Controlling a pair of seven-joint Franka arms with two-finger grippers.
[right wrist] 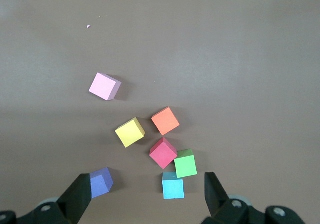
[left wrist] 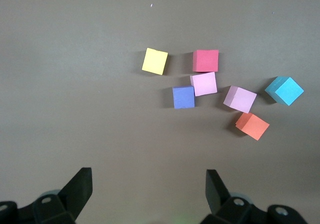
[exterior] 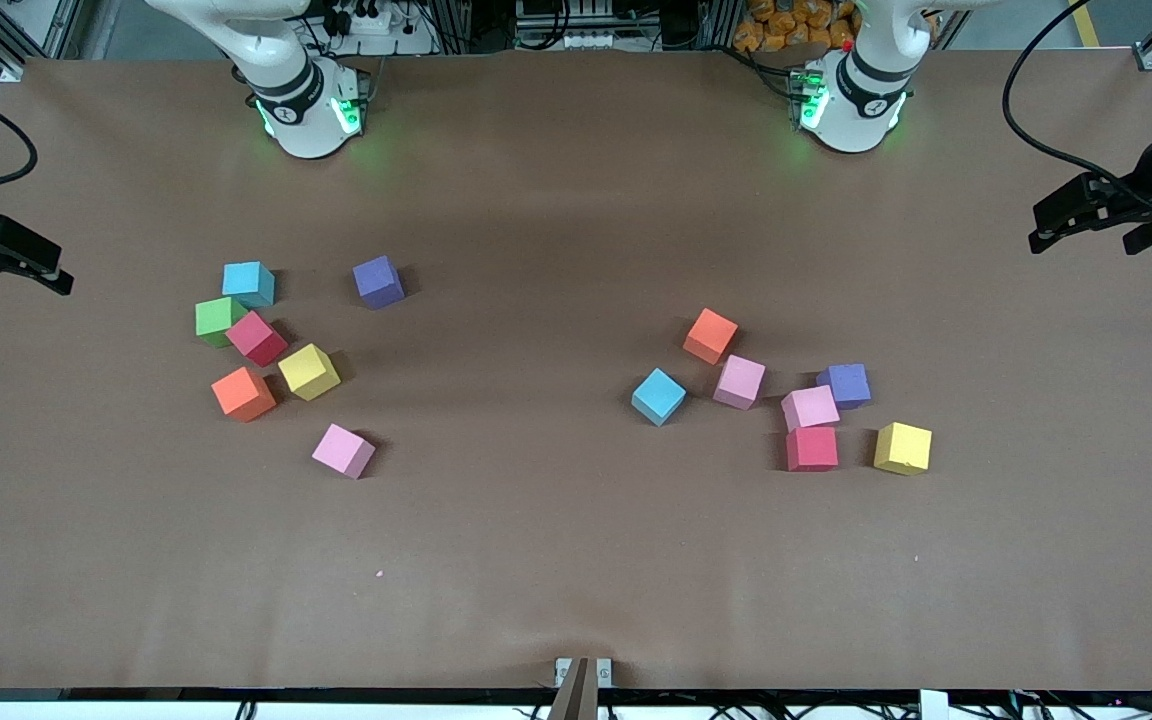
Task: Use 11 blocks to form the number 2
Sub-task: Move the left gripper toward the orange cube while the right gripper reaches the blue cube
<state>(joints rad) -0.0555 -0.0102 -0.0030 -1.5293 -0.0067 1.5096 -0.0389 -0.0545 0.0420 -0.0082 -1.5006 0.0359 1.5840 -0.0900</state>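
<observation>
Both tools hang wide open and empty at the worktop's ends: the left tool [left wrist: 149, 194] past its own seven-cube cluster, the right tool [right wrist: 145, 196] past the other seven. No number 2 is laid yet. The blocks [exterior: 739, 381] lie in two loose groups with bare worktop [exterior: 536, 520] between them. The light blue cube [exterior: 658, 396] lies nearest that bare middle, toward the left arm's end, so the left arm is the closer. A green cube [exterior: 217, 320] touches a red one [exterior: 257, 338].

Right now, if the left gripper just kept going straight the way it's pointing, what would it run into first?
The open left gripper points down at bare table. Nothing lies between its fingers, so it would probably meet the tabletop first; the purple cube looks nearest, though depth is unclear.
</observation>
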